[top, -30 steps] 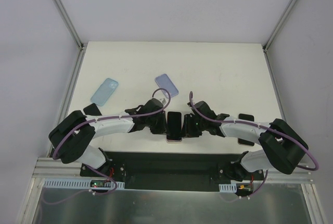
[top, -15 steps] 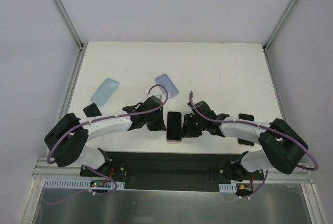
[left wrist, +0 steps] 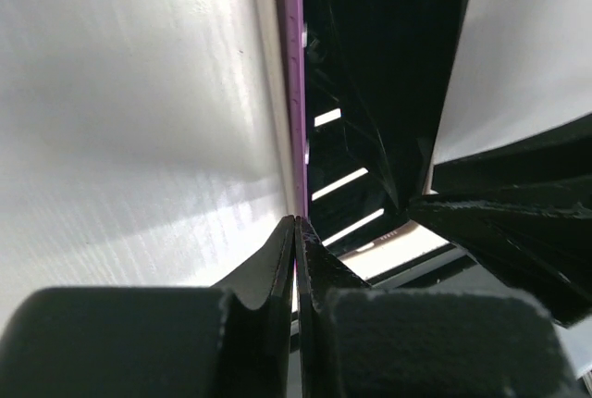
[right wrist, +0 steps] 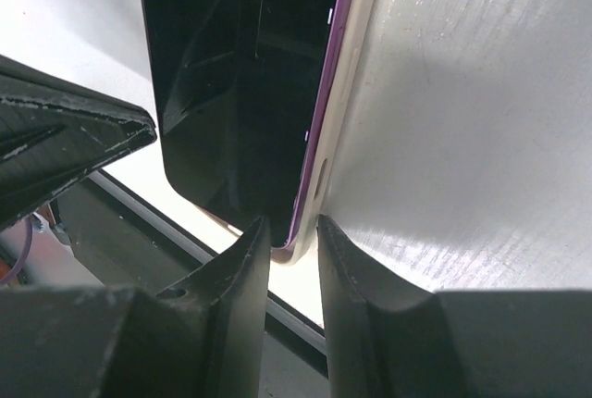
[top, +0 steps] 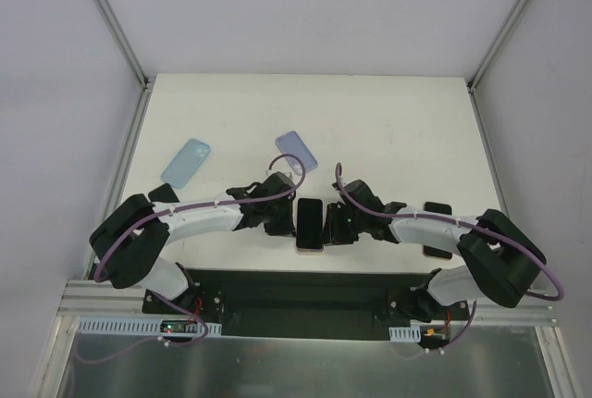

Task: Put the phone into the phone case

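The phone, black screen up with a purple rim, lies in a pale phone case near the table's front edge. My left gripper is shut, and in the left wrist view its tips touch the phone's purple left edge. My right gripper is at the phone's right side. In the right wrist view its jaws stand narrowly apart around the near corner of the phone and the case rim.
A light blue case lies at the left and a lavender one behind the phone. Small dark objects lie by the left arm and the right arm. The black base rail runs just in front.
The left arm swung slightly out and back, and its shut gripper has ended against the phone's left edge. The right gripper and the phone have barely moved.
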